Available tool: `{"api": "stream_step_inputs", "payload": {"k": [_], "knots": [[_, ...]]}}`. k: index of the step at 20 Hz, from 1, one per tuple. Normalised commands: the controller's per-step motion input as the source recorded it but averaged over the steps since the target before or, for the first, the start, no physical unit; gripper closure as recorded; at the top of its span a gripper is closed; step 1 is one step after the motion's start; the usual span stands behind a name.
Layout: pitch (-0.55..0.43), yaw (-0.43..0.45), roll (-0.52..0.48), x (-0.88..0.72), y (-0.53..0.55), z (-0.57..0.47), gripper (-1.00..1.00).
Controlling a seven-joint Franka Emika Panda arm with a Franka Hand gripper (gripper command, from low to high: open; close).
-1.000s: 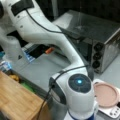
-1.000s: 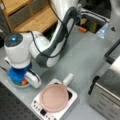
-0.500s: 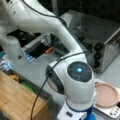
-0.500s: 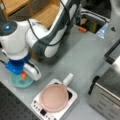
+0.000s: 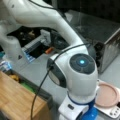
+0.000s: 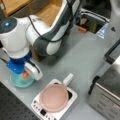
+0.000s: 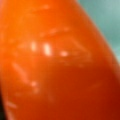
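Soft indoor light is falling evenly; everything is looking blurry, and white glare is streaking the wrist view's orange surface (image 7: 57, 65)

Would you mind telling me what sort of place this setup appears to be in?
Probably a robotics lab bench dressed as a kitchen. A grey table carries a metal toaster oven, a white induction cooker with a pink pan, and a teal dish under the gripper.

I'm looking down steeply on the grey bench (image 6: 82, 57) from opposite sides in both front views, sharing the round pink pan (image 5: 106, 95); my wrist view is pressing against a glossy orange object (image 7: 55, 65).
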Motion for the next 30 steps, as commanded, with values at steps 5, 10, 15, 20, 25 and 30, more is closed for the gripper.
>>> {"api": "stream_step_inputs", "payload": {"k": [5,10,15,20,25,30], "knots": [[-0.065,-0.178,0.094,-0.18,0.39,0.04,1.0],[-0.072,-0.201,0.061,-0.25,0.41,0.0,1.0],[-0.088,-0.216,0.021,-0.3,0.54,-0.02,1.0],[-0.113,-0.196,-0.03,-0.33,0.38,-0.06,1.0],[-0.146,-0.162,-0.062,-0.33,0.27,-0.12,1.0],[-0.194,-0.128,-0.084,-0.28,0.15,-0.15,1.0]]}}
